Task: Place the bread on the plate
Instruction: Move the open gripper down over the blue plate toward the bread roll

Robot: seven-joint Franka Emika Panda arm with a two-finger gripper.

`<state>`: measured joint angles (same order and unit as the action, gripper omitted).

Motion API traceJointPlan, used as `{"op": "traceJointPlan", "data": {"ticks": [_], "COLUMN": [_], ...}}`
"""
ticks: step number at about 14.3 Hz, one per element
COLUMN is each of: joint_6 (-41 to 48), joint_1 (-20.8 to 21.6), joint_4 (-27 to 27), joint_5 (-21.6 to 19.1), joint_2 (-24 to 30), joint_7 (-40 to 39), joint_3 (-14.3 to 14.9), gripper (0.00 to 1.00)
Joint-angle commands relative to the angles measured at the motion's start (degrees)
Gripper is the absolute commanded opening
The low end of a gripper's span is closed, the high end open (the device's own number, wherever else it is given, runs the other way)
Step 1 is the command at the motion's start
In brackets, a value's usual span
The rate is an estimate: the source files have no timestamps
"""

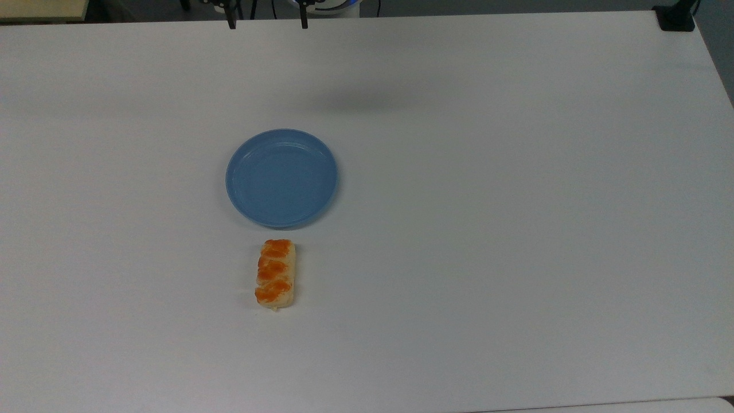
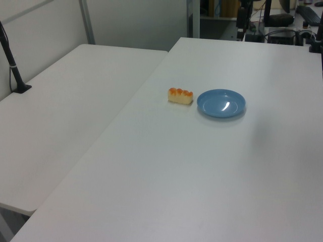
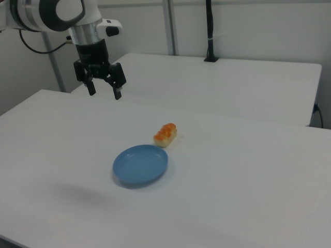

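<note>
The bread (image 1: 276,274), a small pale loaf with orange-brown glazed lumps, lies on the white table just below the plate in the top view; it also shows as the bread (image 2: 180,96) and the bread (image 3: 165,134). The round light-blue plate (image 1: 281,177) is bare, seen again as the plate (image 2: 221,103) and the plate (image 3: 140,165). My gripper (image 3: 105,93) hangs open and high above the table, well off from both, with nothing between its fingers. Its fingertips (image 1: 231,24) poke in at the top view's upper edge.
A second white table (image 2: 65,116) adjoins this one on the left view's left. A black post (image 3: 209,31) stands on it, seen in the right view's background. A black clamp (image 1: 676,17) sits at the top view's upper right corner.
</note>
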<state>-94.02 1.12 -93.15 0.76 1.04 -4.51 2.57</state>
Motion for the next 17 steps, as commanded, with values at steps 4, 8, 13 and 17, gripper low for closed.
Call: {"op": "traceJointPlan", "data": {"ticks": [4,8,13,17], "joint_6": [-0.81,-5.80,-16.94,-27.33], "joint_1": [0.81,0.55,-0.07,-0.07], "joint_4": [-1.15,-1.94,-1.86,-1.68], "joint_5": [0.82,0.99,1.43,1.43], "joint_2": [-0.50,-1.82,-9.36,-16.57], "joint_7": [-1.20,1.79,2.32,2.32], "joint_3": [0.59,0.59,0.59,0.59], "gripper": [1.00,1.00,1.00,1.00]}}
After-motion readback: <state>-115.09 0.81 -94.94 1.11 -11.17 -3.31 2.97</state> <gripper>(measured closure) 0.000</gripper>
